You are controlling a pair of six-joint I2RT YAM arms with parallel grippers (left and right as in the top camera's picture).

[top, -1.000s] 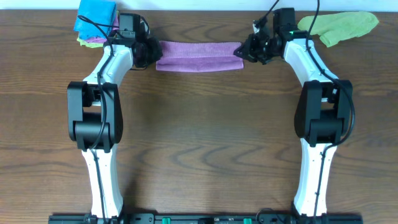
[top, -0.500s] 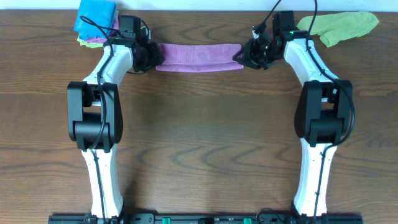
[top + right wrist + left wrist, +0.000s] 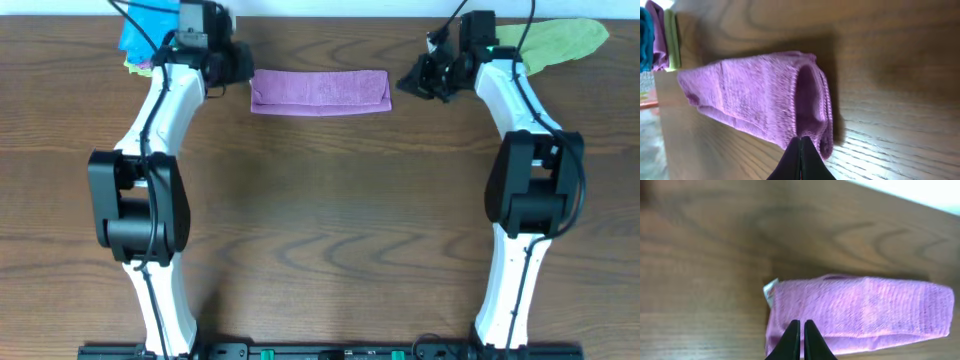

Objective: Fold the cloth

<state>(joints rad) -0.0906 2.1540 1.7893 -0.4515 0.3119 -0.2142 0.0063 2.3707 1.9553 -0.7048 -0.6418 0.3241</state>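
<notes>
Left gripper [image 3: 238, 68] and right gripper [image 3: 404, 84] both show us jaws pressed together on nothing, one just off each end of the cloth [image 3: 320, 91]. We see it folded into a long band on the counter [image 3: 320, 220], top centre of the overhead frame.

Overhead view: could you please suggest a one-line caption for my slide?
Purple cloth lies folded in a strip between the left gripper and right gripper, both shut, on a wooden table.

Folded cloth [image 3: 319, 91] between 2 claws at 12 o'clock on the surface [image 3: 320, 220].
Left claw [image 3: 243, 70] just off its 9 o'clock end, right claw [image 3: 404, 85] off its 3; cloth stack [image 3: 150, 35] at 11 o'clock, loose cloth [image 3: 560, 42] at 1.
</notes>
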